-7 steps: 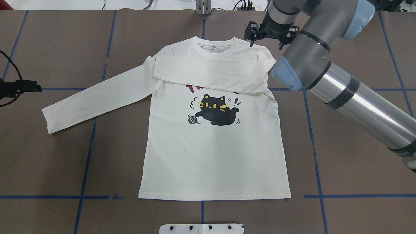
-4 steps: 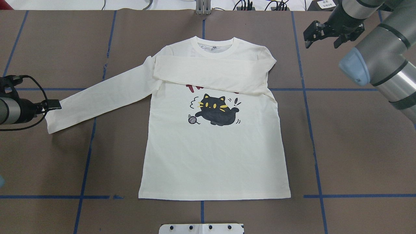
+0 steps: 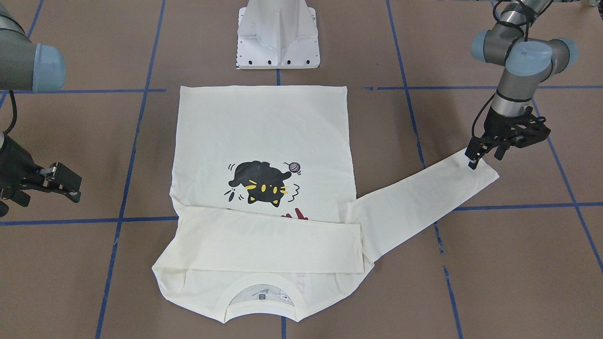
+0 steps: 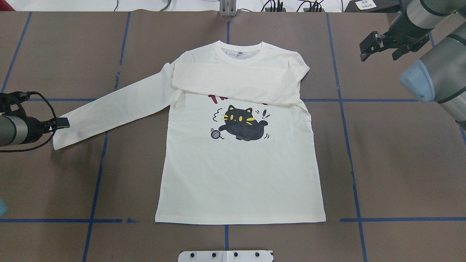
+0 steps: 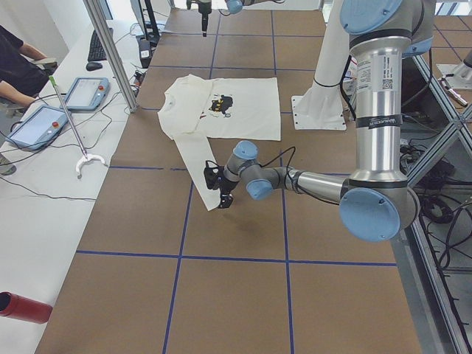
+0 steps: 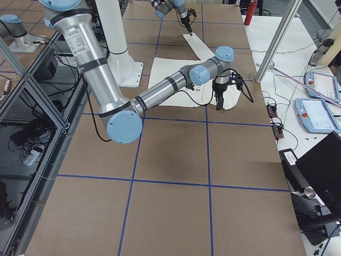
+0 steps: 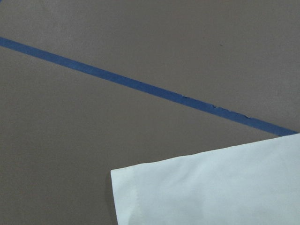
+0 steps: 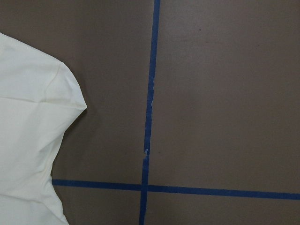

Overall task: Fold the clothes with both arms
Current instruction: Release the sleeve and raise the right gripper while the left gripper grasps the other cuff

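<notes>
The cream long-sleeved T-shirt [image 4: 240,174] lies flat on the brown table, cat print [image 4: 242,123] up, collar away from the robot. One sleeve [image 4: 233,82] is folded across the chest and covers most of the red lettering. The other sleeve [image 4: 109,109] lies stretched out to the robot's left. My left gripper [image 4: 58,125] is open, its fingers pointing down at that sleeve's cuff [image 3: 480,172]; the left wrist view shows the cuff corner [image 7: 187,187] flat on the table. My right gripper [image 4: 378,56] is open and empty over bare table, right of the shirt's shoulder [image 8: 33,117].
The white pedestal base [image 3: 278,37] stands at the robot's side of the table, just behind the shirt's hem. Blue tape lines [image 4: 349,145] cross the brown table cover. Operators' tablets [image 5: 44,122] lie on the white desk beyond the table's far edge.
My right arm has swung away from the shirt's shoulder to the right, its gripper still open. My left gripper has come in from the left to the cuff of the stretched-out sleeve.
</notes>
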Available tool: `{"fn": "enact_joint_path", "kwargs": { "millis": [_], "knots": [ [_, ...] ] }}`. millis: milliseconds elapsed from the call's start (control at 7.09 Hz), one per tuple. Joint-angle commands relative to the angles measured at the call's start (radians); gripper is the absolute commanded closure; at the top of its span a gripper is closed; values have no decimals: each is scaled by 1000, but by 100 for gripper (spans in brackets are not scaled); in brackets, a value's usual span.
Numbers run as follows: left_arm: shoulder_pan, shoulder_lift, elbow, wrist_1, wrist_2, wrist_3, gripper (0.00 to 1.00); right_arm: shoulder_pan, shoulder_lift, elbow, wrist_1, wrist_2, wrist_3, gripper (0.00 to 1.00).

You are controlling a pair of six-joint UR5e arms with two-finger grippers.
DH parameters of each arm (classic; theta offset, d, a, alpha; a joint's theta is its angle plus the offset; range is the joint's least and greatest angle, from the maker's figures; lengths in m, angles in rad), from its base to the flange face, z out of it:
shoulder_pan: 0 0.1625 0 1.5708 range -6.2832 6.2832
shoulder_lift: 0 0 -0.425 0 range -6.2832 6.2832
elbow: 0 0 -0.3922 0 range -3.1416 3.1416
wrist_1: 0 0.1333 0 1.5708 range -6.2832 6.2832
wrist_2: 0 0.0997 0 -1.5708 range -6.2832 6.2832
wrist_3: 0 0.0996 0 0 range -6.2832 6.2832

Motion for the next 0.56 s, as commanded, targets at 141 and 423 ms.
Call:
{"fn": "enact_joint_path", "kwargs": {
  "millis": [141, 423],
  "knots": [
    [1, -1, 14, -7, 0, 21, 10, 3, -2, 1, 0, 0, -1, 0],
    [2, -1, 14, -5, -2, 19, 11, 5, -2, 2, 0, 0, -1, 0]
  ]
}}
